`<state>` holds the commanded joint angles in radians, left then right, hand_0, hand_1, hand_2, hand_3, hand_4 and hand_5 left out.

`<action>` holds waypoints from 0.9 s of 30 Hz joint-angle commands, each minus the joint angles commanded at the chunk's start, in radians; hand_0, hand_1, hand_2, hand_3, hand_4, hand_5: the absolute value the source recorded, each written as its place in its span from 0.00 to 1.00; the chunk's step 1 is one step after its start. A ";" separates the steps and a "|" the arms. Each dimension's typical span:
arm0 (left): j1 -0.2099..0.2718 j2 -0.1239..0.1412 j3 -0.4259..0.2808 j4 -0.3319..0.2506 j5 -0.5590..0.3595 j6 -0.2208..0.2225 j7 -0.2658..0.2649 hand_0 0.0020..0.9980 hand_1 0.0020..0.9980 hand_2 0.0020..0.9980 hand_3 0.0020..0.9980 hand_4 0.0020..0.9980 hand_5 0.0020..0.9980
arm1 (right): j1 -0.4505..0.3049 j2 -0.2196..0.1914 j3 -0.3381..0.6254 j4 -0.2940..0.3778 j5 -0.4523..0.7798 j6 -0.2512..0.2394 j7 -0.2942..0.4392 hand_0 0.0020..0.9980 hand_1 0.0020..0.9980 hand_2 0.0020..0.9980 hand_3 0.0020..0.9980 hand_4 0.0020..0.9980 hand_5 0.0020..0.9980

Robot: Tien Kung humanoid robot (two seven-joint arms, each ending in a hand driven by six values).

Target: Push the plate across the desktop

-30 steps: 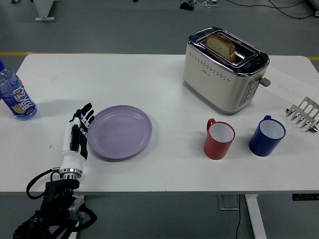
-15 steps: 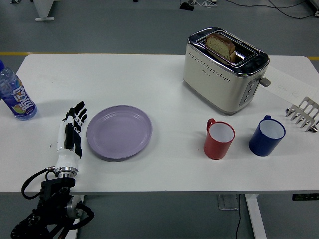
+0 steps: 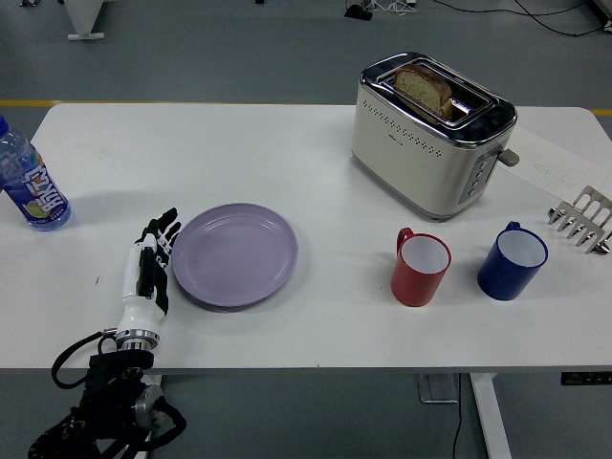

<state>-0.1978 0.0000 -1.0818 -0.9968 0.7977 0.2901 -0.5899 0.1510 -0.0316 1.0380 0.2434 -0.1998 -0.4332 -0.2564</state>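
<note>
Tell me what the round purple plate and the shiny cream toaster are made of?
The round purple plate looks like smooth plastic or glazed ceramic: even matte lilac with a soft sheen, so I can't be sure which. The cream toaster looks like painted metal with a polished chrome top, which gleams and mirrors light.

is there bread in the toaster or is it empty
Not empty. One slice of bread stands in a slot of the toaster, its top sticking up above the chrome rim. The other slot looks empty.
</note>
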 joint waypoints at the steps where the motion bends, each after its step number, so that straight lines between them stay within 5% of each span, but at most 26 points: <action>1: 0.000 0.000 0.005 0.000 -0.003 0.000 0.000 0.87 0.88 0.90 0.77 0.47 1.00 | -0.001 0.000 0.000 0.000 0.000 0.000 0.000 0.55 0.45 0.59 0.58 0.31 0.48; 27: 0.008 0.000 0.118 -0.041 -0.029 -0.016 0.003 0.88 0.88 0.90 0.77 0.47 1.00 | -0.009 -0.003 0.001 -0.001 -0.007 0.002 0.001 0.55 0.45 0.59 0.58 0.31 0.48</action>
<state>-0.1898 0.0000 -0.9640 -1.0383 0.7692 0.2738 -0.5865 0.1424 -0.0341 1.0391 0.2427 -0.2067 -0.4312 -0.2551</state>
